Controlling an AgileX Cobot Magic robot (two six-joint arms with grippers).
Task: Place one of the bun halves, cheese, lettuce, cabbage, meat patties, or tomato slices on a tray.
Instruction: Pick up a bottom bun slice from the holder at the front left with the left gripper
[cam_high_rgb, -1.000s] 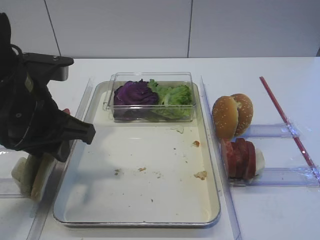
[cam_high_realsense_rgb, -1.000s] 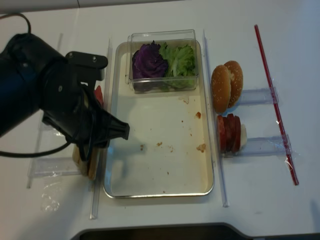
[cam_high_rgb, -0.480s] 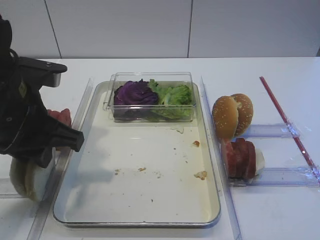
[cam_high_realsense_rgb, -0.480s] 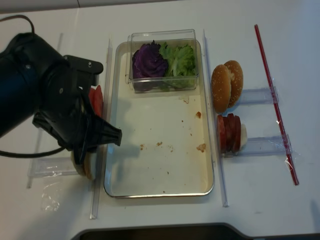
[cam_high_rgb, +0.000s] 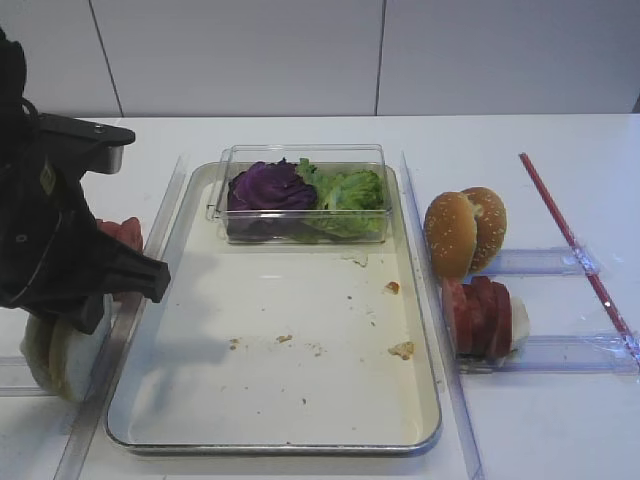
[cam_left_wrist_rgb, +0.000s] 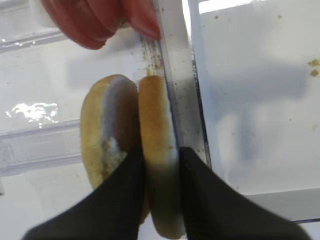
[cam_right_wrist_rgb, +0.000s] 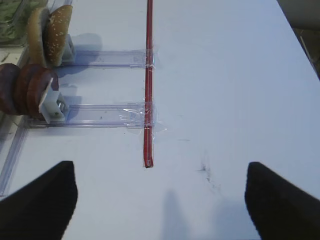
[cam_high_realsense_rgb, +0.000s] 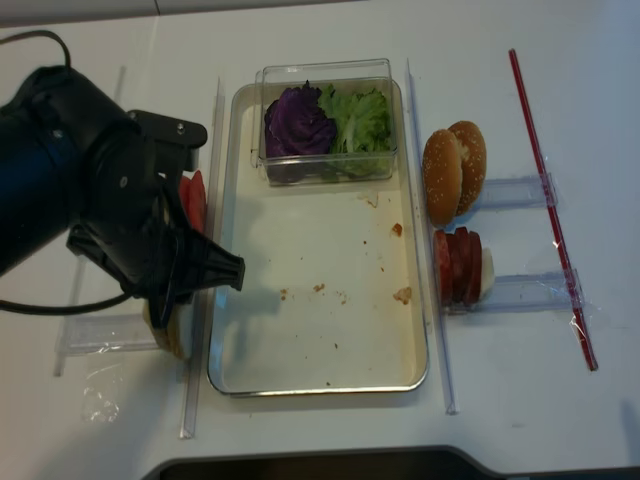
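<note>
**Left gripper closed on bun half at the rack**

My left gripper stood with its two fingers pressed against either face of one of the bun halves, which sat upright on edge just left of the tray rim (a second half leaned against it). My right gripper hung above bare table, jaws spread wide, holding nothing. Cabbage and lettuce lay in the clear box at the tray's far end.
</note>
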